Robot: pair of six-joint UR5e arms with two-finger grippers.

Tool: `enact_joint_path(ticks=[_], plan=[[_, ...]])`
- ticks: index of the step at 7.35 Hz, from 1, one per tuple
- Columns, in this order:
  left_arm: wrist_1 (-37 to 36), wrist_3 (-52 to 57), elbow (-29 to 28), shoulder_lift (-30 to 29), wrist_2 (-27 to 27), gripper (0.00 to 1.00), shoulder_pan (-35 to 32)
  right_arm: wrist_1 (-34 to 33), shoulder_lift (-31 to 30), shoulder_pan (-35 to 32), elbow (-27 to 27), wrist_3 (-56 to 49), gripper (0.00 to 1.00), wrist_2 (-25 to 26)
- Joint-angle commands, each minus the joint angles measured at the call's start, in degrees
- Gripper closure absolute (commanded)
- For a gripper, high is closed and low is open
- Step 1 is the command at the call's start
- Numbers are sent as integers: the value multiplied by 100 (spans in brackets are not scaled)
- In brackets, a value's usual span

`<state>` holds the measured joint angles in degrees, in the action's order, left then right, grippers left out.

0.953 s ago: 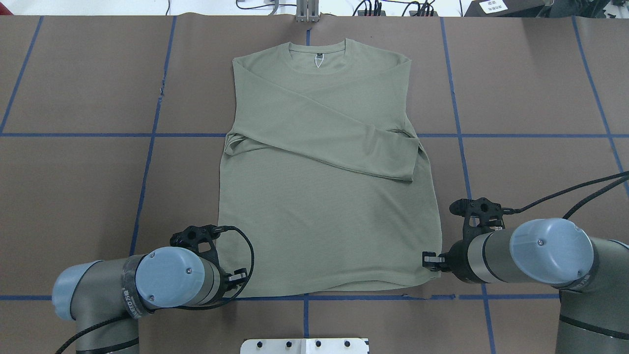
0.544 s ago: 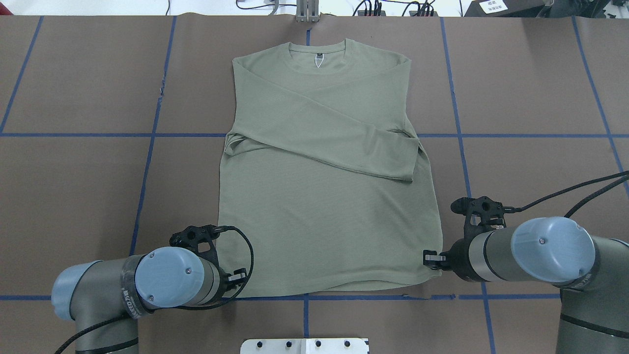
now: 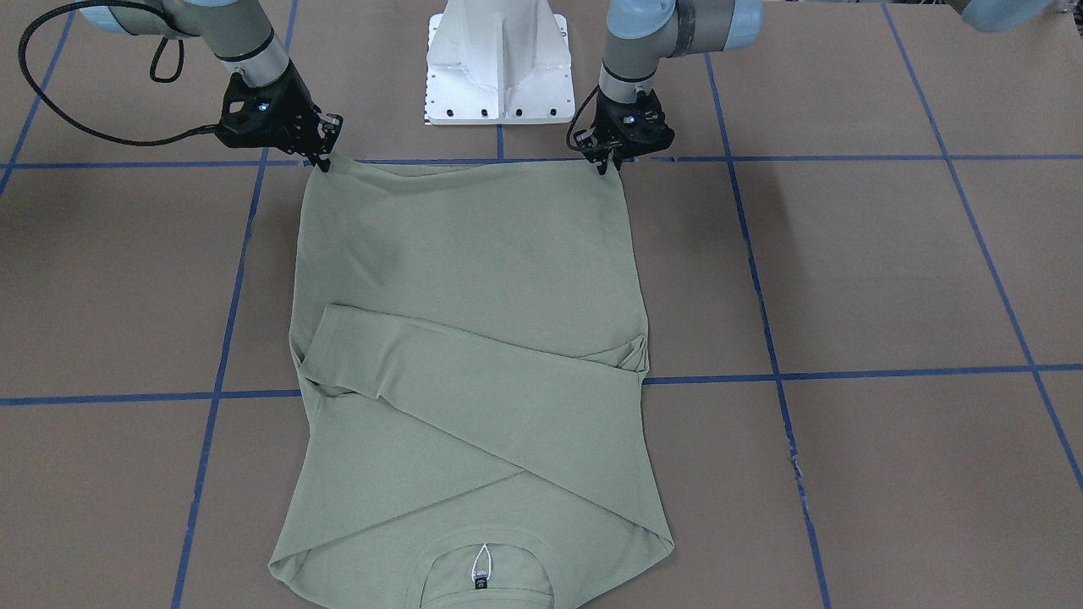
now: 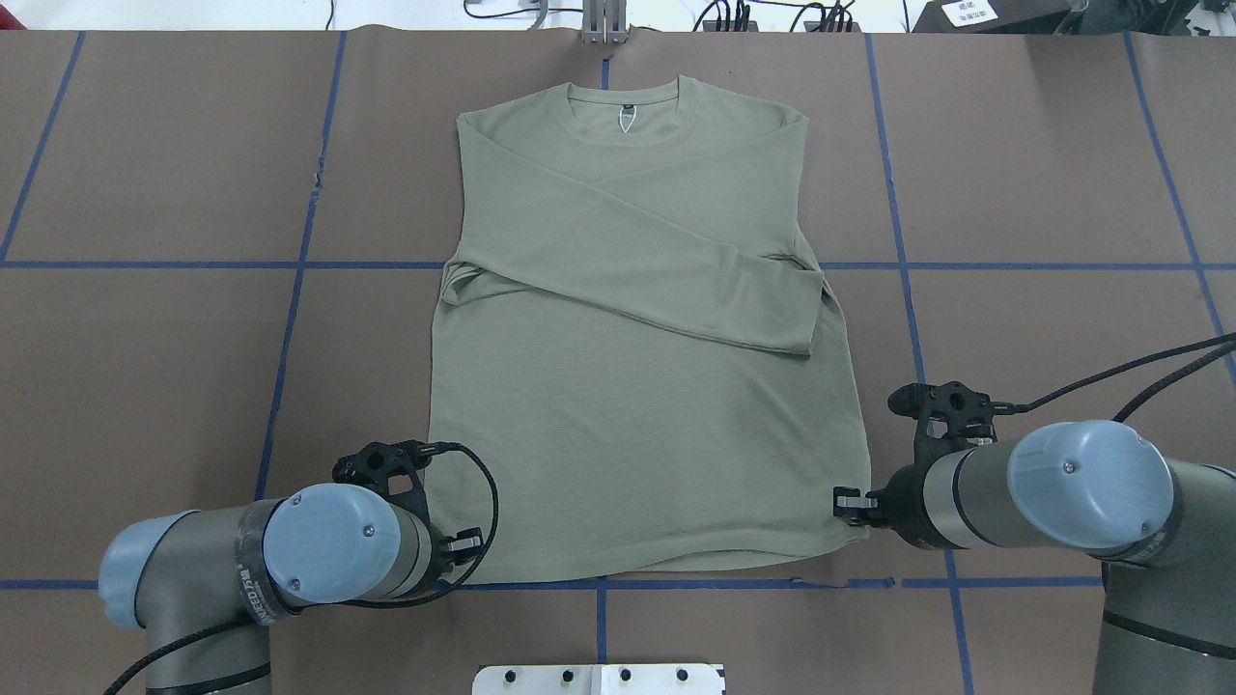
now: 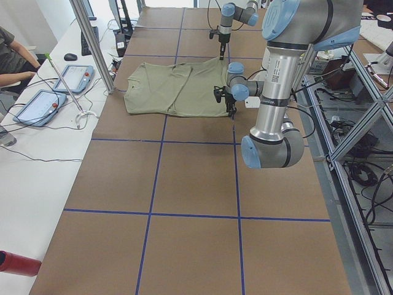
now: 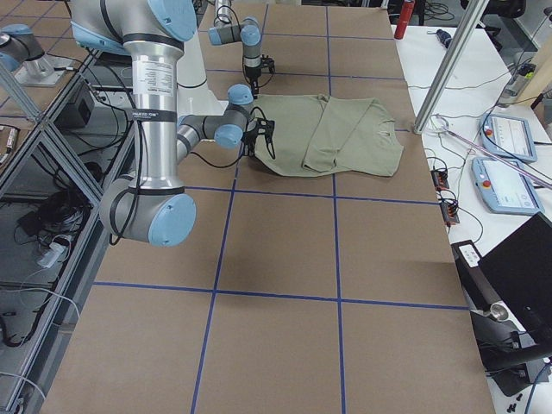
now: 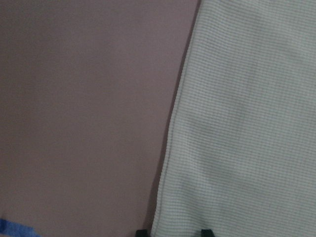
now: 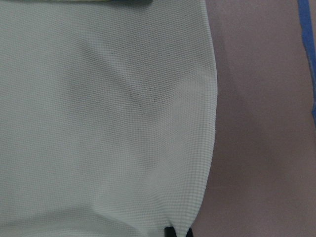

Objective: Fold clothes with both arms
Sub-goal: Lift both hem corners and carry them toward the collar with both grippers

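1. While the shirt (image 4: pixel 637 454) lies flat mid-counter (image 4: pixel 145 386) with its sleeves folded across, open counter borders every edge.
2. The left gripper (image 3: pixel 604 166) straddles one hem corner, tips apart.
3. The right gripper (image 3: pixel 325 161) pinches the opposite hem corner.

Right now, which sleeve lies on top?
The sleeve from the robot-left shoulder: it crosses unbroken to its cuff at the right edge, covering the other sleeve, whose cuff only peeks out left.
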<state>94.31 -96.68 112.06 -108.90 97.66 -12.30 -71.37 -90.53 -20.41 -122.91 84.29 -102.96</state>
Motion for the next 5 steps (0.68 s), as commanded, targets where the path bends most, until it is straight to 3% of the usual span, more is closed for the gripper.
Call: enact_joint_path(ticks=[1,3,5], plan=[[0,0,96,0,7,100,-1,0,0,-218,-5,0,100,-268],[-18,-9,376,17,34,100,-35,0,-9,-279,-22,0,100,-373],[-18,0,1077,350,69,100,-36,17,-131,-297,-180,0,100,-707]])
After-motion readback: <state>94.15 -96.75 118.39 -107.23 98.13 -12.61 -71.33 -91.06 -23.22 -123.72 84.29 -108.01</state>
